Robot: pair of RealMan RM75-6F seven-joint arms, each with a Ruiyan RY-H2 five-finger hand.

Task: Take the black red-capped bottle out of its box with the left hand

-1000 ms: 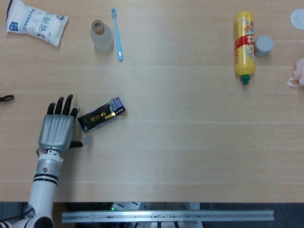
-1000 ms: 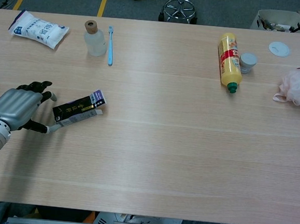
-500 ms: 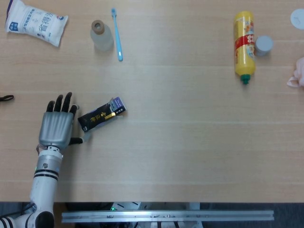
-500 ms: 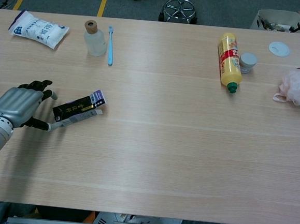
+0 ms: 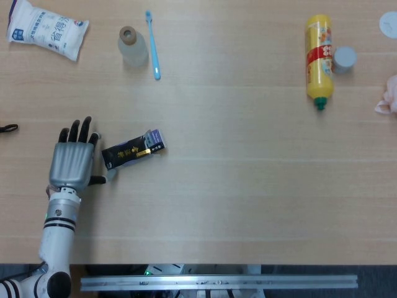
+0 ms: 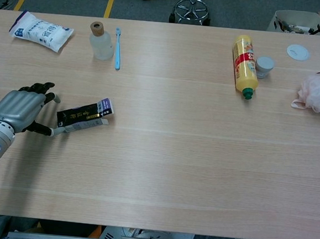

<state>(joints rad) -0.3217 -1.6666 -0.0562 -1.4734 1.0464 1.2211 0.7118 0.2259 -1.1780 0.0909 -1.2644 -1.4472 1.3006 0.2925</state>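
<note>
A small black box (image 5: pixel 132 151) with gold lettering and a purple end flap lies on its side on the wooden table at the left; the chest view shows the box (image 6: pixel 84 116) too. No black red-capped bottle shows; the box's inside is hidden. My left hand (image 5: pixel 72 162) lies flat, back up, fingers spread, just left of the box. Its thumb reaches to the box's lower left end, and I cannot tell whether it touches. In the chest view the left hand (image 6: pixel 19 110) holds nothing. My right hand is in neither view.
At the far left are a white packet (image 5: pixel 46 28), a clear cork-capped bottle (image 5: pixel 131 46) and a blue toothbrush (image 5: pixel 152 45). At the far right lie a yellow bottle (image 5: pixel 319 59), a small grey jar (image 5: pixel 345 58) and a pink puff (image 6: pixel 319 92).
My left hand has slid a little to the left and away from me. The black box has turned slightly, lying flatter across the table.
</note>
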